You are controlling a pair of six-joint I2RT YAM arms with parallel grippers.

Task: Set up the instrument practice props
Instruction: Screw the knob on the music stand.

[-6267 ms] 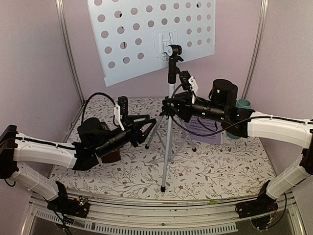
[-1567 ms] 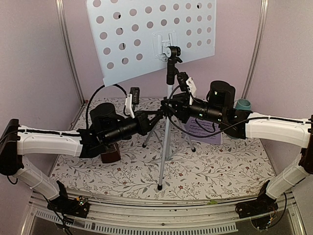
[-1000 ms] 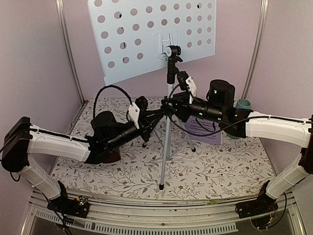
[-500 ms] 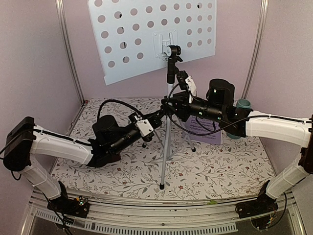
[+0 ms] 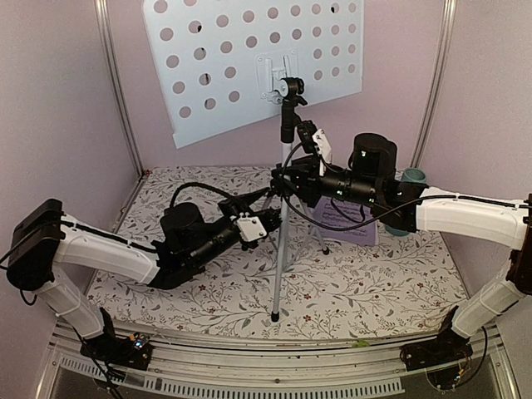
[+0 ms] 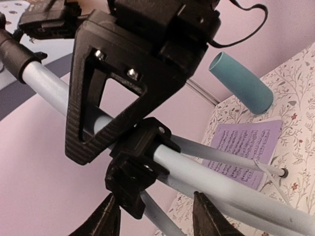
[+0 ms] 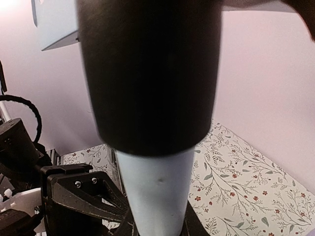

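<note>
Since a moment ago the left arm has sunk lower and swung in under the stand. Its left gripper (image 5: 268, 223), which was pinched at the legs, has let go. Its two fingers now stand apart with nothing between them, just below the black leg joint (image 6: 138, 182).

The right gripper (image 5: 283, 179) is clamped on the silver pole (image 5: 280, 241) of the music stand (image 5: 249, 66). The stand is upright in the middle of the table (image 5: 374, 283), with its legs spread out and its blue holey board high up at the back.

I think the step in hand is getting the stand to stand well. The legs are not done yet, so next the left hand must grip a leg again while the right hand holds the pole so the stand does not tip. Then the sheet music (image 5: 353, 224), lying flat behind the stand near the teal cup (image 5: 414, 176), needs lifting onto the board.

The top view shows the whole stand and both arms. Only the left wrist view shows the open fingers and the leg joint up close. The right wrist view is mostly filled by the pole. I cannot see the metronome anywhere.
</note>
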